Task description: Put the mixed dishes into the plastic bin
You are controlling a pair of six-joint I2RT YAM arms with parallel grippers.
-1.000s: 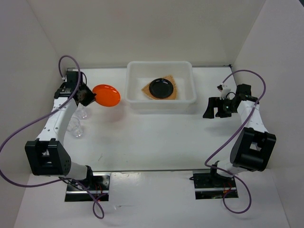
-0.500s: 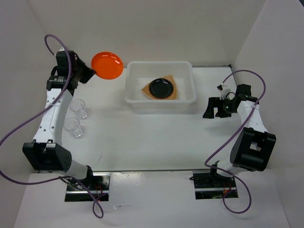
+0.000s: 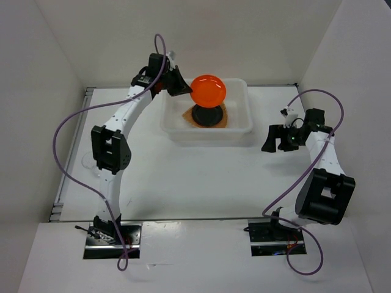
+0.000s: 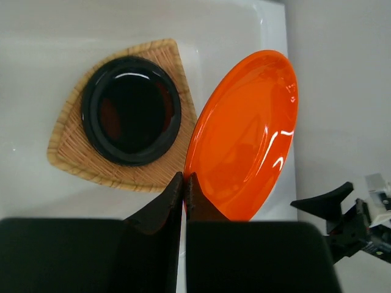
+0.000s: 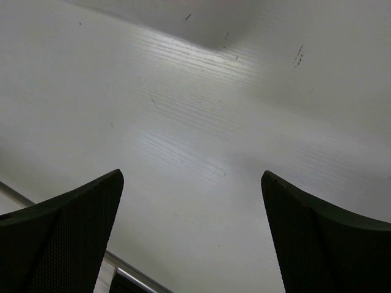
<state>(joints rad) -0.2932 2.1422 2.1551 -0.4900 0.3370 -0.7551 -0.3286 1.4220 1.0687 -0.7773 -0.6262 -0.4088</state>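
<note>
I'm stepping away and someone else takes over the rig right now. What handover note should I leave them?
Left gripper: shut on the rim of the small orange round plate, holding it tilted over the translucent white plastic bin.
Right gripper: open and empty, over the table to the right of the bin.
Done: the tan woven basket tray lies in the bin, with the small glossy black round plate on it.
To do: release the orange plate into the bin, then move the clear cups. One clear cup shows faintly on the table by the left arm; a second cannot be made out.
</note>
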